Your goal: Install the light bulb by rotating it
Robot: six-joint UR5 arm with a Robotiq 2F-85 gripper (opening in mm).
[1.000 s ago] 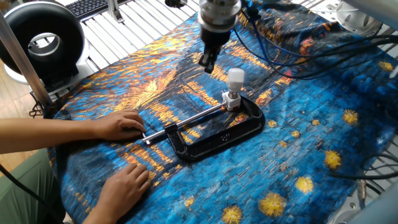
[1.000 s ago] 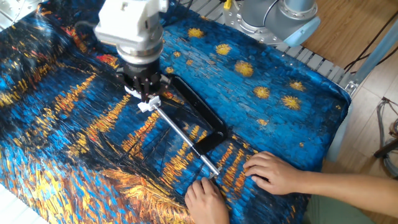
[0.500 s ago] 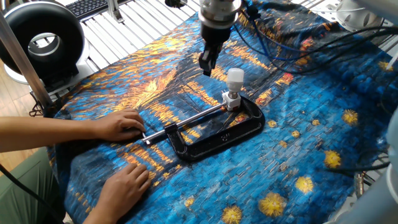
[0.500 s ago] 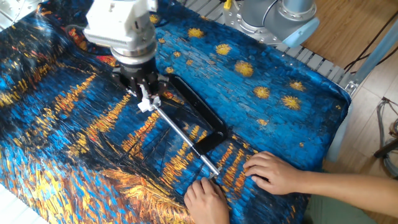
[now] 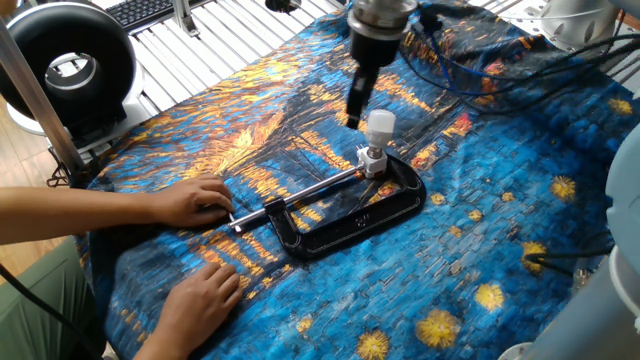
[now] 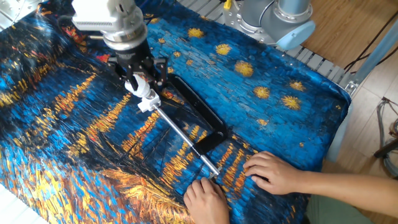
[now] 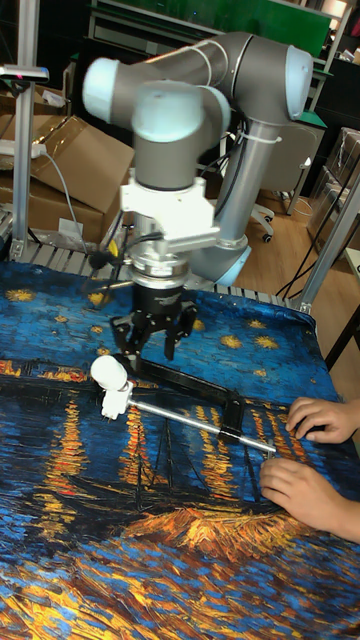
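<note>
The gripper (image 6: 140, 79) has its jaws spread and empty, hanging just above and slightly behind the light bulb (image 5: 379, 124) without touching it. In the tall fixed view the fingers (image 7: 133, 336) fan out over the far bar of the clamp, with the bulb a little to one side and lower.

A second ago the gripper already hung close above the bulb with its jaws nearly shut; since then it has shifted slightly sideways and opened its jaws, and still hangs close by its globe. I read that as the approach to the grasp: nothing is turning yet, and the jaws need to come down around the globe before any rotation can start.

The bulb itself has not moved. It stands upright on the small white socket block (image 5: 372, 160), which sits at the end of the screw rod of the black C-clamp (image 5: 352, 222) lying on the painted cloth (image 5: 500, 220) that covers the surface. How far the neck is already threaded in I cannot tell.

The person's two hands (image 5: 196, 201) are where they were, one at the handle end of the clamp, the other resting on the cloth beside it.
</note>
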